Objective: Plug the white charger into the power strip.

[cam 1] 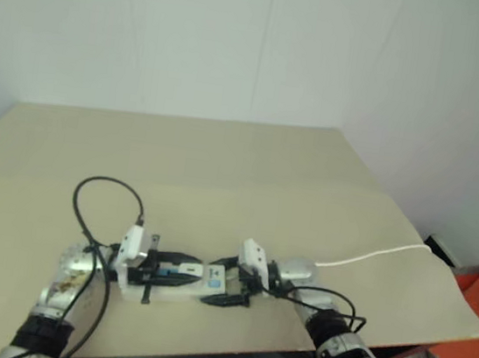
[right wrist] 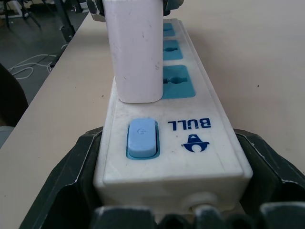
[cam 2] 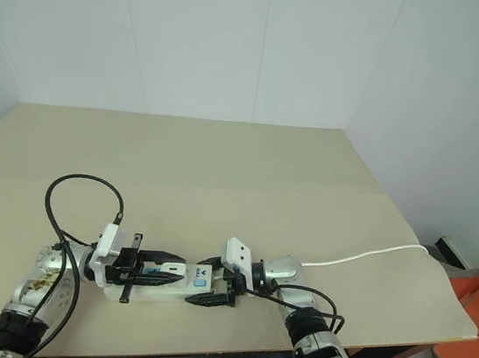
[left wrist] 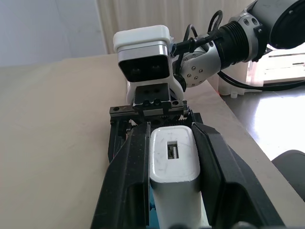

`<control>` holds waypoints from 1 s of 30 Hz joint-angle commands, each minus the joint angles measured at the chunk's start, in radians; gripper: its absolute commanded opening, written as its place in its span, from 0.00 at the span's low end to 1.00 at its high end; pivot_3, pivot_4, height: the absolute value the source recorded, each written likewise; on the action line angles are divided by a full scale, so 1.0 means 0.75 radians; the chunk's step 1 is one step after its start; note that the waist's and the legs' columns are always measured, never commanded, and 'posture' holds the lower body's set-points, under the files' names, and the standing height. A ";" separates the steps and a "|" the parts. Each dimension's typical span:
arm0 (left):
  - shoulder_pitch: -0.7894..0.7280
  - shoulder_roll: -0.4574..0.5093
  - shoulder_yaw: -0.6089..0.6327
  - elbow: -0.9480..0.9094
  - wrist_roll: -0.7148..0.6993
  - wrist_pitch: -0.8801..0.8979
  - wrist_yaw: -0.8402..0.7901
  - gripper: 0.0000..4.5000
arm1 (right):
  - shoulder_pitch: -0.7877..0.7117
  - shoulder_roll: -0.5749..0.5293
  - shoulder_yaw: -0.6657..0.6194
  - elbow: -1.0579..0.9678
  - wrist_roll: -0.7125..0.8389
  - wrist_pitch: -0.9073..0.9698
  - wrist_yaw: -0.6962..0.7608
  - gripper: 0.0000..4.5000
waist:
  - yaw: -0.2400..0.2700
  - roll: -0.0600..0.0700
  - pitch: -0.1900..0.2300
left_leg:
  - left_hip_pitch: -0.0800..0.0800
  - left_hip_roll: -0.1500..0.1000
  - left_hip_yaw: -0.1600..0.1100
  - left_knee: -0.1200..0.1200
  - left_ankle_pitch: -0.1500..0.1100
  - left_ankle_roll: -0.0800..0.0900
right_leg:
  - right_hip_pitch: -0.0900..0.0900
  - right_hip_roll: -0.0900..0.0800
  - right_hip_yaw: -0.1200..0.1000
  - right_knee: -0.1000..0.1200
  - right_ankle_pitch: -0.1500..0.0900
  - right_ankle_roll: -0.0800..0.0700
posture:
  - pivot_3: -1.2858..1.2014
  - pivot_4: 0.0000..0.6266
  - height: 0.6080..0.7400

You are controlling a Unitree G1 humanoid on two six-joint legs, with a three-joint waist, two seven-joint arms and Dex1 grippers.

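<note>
Beige flat tabletop [cam 2: 248, 180] carries the long white plastic power strip [right wrist: 190, 143] with blue sockets near its front edge. Right gripper [cam 2: 217, 298] is clamped around the strip's switch end (blue rocker, "BULL" logo beside it). Left gripper [cam 2: 153, 266] is clenched on the small white boxy charger [left wrist: 174, 155], which stands on the strip's top face over part of the socket nearest the switch. Thin white cord [cam 2: 371, 252] runs off toward the table's right edge.

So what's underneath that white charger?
The white charger stands on the power strip, over part of a blue socket. Its base hides whatever lies directly beneath, prongs included.
</note>
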 commanded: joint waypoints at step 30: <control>-0.121 0.327 -0.070 -0.157 0.128 0.403 0.070 1.00 | 0.009 0.001 0.030 0.039 -0.022 0.013 -0.016 0.76 | -0.011 0.004 0.001 | -0.001 0.000 -0.001 -0.005 0.000 0.000 | -0.003 0.001 0.000 -0.002 0.000 0.000 | 0.52 0.24 1.00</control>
